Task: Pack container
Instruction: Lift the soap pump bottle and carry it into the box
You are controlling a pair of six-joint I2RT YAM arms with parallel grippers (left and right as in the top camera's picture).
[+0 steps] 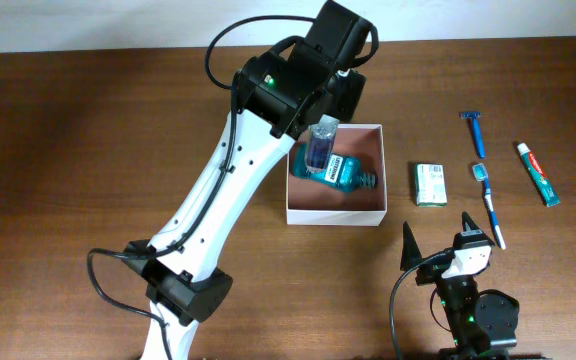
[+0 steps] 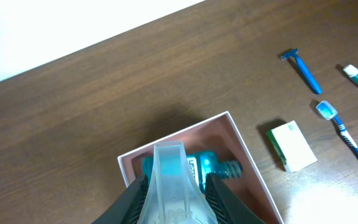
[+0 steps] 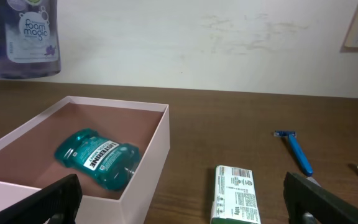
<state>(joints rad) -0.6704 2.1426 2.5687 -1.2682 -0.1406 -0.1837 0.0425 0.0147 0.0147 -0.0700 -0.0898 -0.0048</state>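
Purple bottle [image 1: 320, 148] clamped in left gripper [image 2: 176, 194] above container [image 1: 334, 218], partly covering the teal mouthwash [image 1: 343, 173] inside; right gripper [image 1: 438, 243] spread wide, empty.

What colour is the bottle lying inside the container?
The bottle is teal with a white label; it shows clearest in the right wrist view.

**Left arm stretched out, right arm folded**

My left arm [image 1: 218, 195] reaches from its base at the near table edge far forward and across, with the wrist bent downward. My left gripper [image 1: 323, 138] points down, and its fingers [image 2: 131, 200] press on both sides of a bottle [image 2: 174, 180]. My right arm [image 1: 480, 312] sits folded low over its base. My right gripper [image 1: 438, 243] faces forward, fingers [image 3: 55, 200] spread wide apart.
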